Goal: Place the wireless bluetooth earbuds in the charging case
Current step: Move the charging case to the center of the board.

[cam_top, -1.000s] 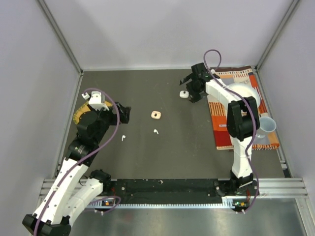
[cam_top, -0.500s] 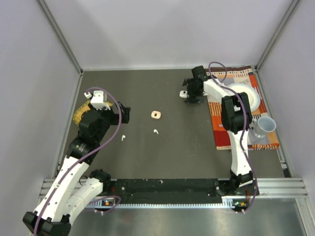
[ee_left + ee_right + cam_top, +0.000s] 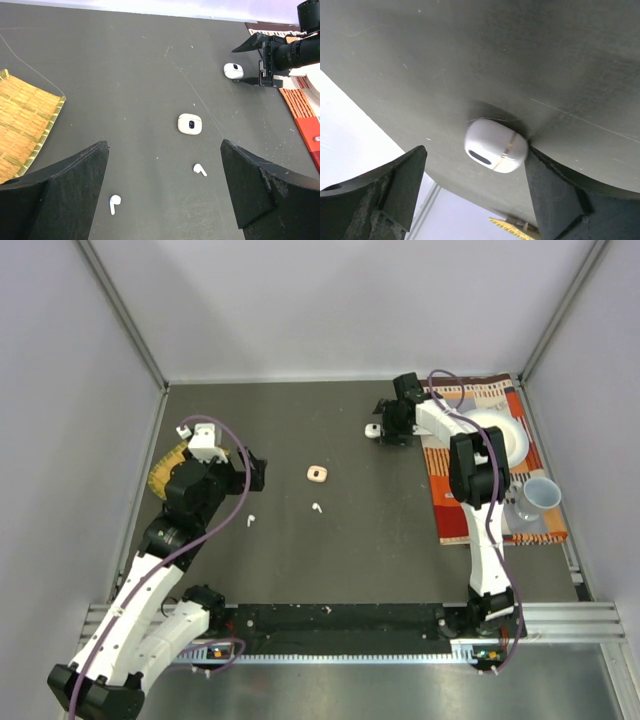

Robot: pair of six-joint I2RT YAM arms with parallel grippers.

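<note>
Two earbuds lie loose on the worktop (image 3: 125, 60) under the wide-open, empty left pincer (image 3: 164, 145): one earbud (image 3: 200, 170) near the closed peach case (image 3: 189, 123), a second earbud (image 3: 115, 204) further off. Over the last second the right pincer (image 3: 474, 152) has dropped around the closed white case (image 3: 496, 145). One finger touches it and the other stands apart, so nothing is gripped yet. Clamping that case looks like the next move.

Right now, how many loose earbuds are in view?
2. Left earbud lies on its own; right earbud sits just near-side of the cream case. More may be hidden.
</note>
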